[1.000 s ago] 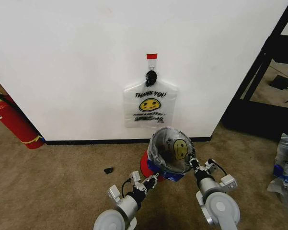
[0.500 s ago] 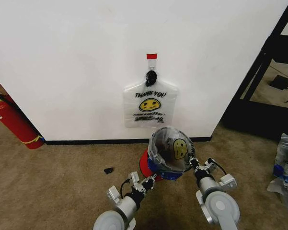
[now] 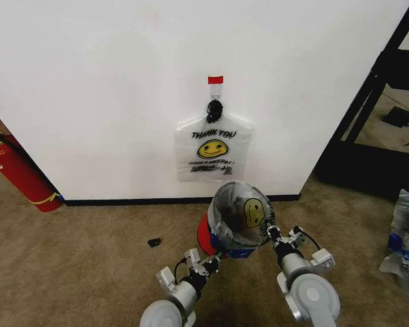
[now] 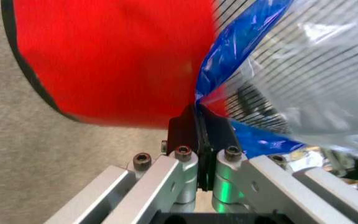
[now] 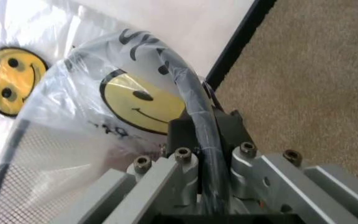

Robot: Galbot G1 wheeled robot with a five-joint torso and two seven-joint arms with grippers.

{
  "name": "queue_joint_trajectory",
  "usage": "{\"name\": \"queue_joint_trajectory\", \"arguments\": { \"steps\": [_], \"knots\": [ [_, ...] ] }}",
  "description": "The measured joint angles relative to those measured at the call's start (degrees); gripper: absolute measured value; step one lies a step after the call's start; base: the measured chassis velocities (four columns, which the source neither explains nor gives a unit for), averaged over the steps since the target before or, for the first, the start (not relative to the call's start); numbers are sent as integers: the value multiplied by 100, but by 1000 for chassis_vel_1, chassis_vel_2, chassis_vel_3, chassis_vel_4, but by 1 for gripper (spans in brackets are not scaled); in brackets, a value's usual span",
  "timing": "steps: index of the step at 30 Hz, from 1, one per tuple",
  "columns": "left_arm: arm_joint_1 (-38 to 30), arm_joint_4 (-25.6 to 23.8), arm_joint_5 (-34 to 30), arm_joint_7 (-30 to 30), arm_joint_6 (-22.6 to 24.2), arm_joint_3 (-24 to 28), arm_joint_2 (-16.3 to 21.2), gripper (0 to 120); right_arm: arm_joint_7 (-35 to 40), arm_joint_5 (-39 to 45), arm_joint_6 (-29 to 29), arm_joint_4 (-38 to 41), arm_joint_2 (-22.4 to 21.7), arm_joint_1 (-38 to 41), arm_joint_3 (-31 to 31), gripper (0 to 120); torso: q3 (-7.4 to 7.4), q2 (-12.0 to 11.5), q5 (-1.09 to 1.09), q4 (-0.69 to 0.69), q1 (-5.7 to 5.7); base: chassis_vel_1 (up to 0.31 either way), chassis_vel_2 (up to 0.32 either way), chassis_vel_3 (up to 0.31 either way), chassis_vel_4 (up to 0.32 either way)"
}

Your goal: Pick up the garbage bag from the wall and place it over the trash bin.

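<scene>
Left gripper (image 4: 199,112) clamped on garbage bag's (image 3: 239,208) blue tape strip (image 4: 238,44) beside trash bin's red base (image 4: 110,60). Right gripper (image 5: 199,126) pinching bagged bin rim (image 5: 195,100).

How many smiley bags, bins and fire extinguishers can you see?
Translucent white plastic smiley bags: 3, one hanging on the wall, one lining the bin, one lying on the floor.
Round dark mesh trash bins with a red base: 1.
Red fire extinguishers: 1.
Total: 5
</scene>
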Motion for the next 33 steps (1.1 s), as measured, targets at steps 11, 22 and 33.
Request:
{"name": "queue_joint_trajectory", "arguments": {
  "steps": [11, 22, 33],
  "knots": [
    [91, -197, 269, -5, 71, -68, 129, 1, 5, -82, 1, -14, -15, -18, -12, 0, 0, 0, -3, -1, 0, 0, 0, 0, 0],
    [665, -848, 1322, 195, 38, -50, 815, 38, 94, -130, 6, -82, -121, 83, -27, 0, 0, 1, -3, 0, 0, 0, 0, 0, 0],
    [969, -1244, 1852, -441, -462, -882, 604, 81, 282, -569, -156, -392, -155, 137, -360, 0, 0, 2, -2, 0, 0, 0, 0, 0, 0]
  ]
}}
